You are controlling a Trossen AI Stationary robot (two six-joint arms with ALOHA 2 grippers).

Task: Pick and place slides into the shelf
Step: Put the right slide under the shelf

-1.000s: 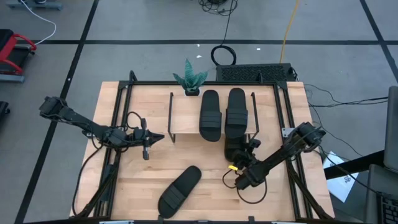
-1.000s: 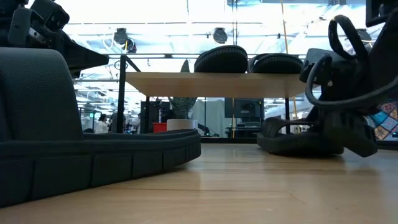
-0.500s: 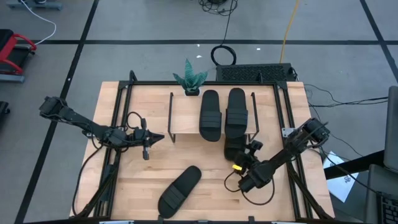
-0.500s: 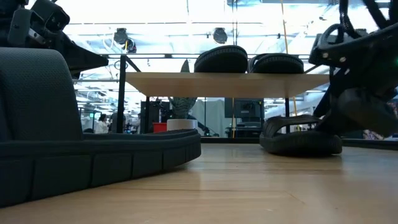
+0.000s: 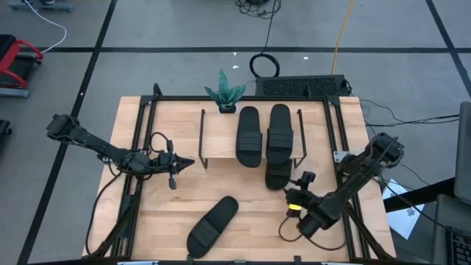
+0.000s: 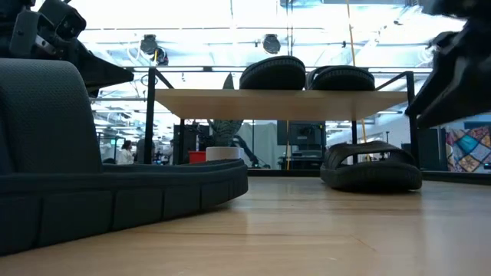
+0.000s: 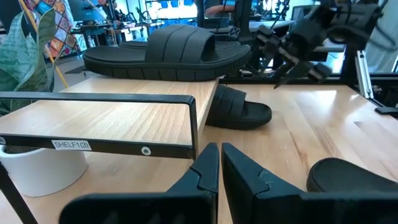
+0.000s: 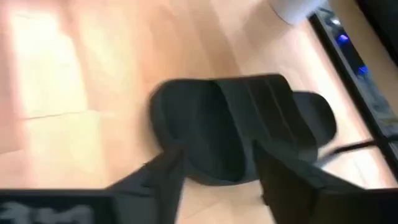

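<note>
Right tool spread open, empty, hovering off slide lying half under shelf. Two slides atop shelf; fourth on counter. Left tool pinched closed beside shelf.

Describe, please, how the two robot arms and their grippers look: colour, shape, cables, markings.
Both arms are dark, slim and jointed, with loose black cables looping beside them. The left gripper ends in two black, tapered fingers. The right gripper is also black, and a small yellow marking shows just behind it on the wrist.
</note>
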